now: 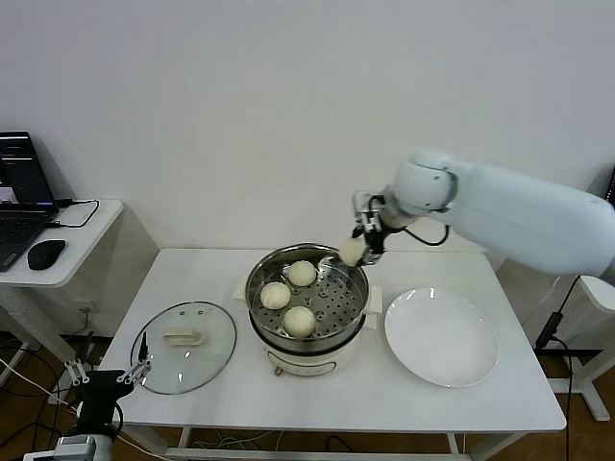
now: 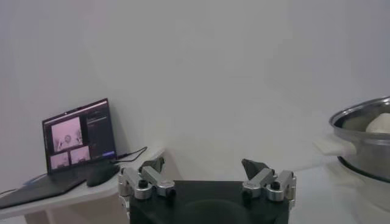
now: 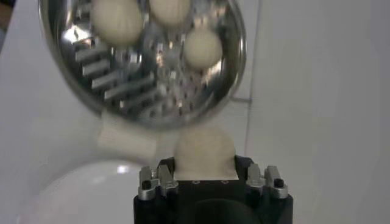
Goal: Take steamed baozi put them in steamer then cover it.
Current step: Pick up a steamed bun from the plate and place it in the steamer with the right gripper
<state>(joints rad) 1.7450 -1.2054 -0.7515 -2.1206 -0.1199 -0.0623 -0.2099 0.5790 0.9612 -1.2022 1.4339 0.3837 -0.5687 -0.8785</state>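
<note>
The steamer (image 1: pixel 307 300) is sitting near the middle of the white table (image 1: pixel 404 408), its shiny pot open and three steamed baozi (image 1: pixel 288 296) lying on the perforated tray inside, clustered toward the side nearest the robot's left. A fourth bun (image 1: pixel 352 252) is hanging just above the steamer's far rim, pinched in the right gripper (image 1: pixel 357 248), whose jaws are closing partway around it; from the right wrist the bun (image 3: pixel 204 153) is filling the space between the fingers (image 3: pixel 157 180), with the pot showing beyond it. The white plate (image 1: pixel 442 336) is lying empty toward the table's right edge, just beside the steamer's base. The cover (image 1: pixel 184 346) is resting flat near the table's front left corner, handle up. The left gripper (image 1: pixel 108 377) is waiting well above table height off that same corner, its jaws spread wide and holding nothing. Off to the left, a laptop (image 1: pixel 19 197) and a mouse (image 1: pixel 45 254) are sitting on a small side table (image 1: pixel 77 252) against the plain white wall.
</note>
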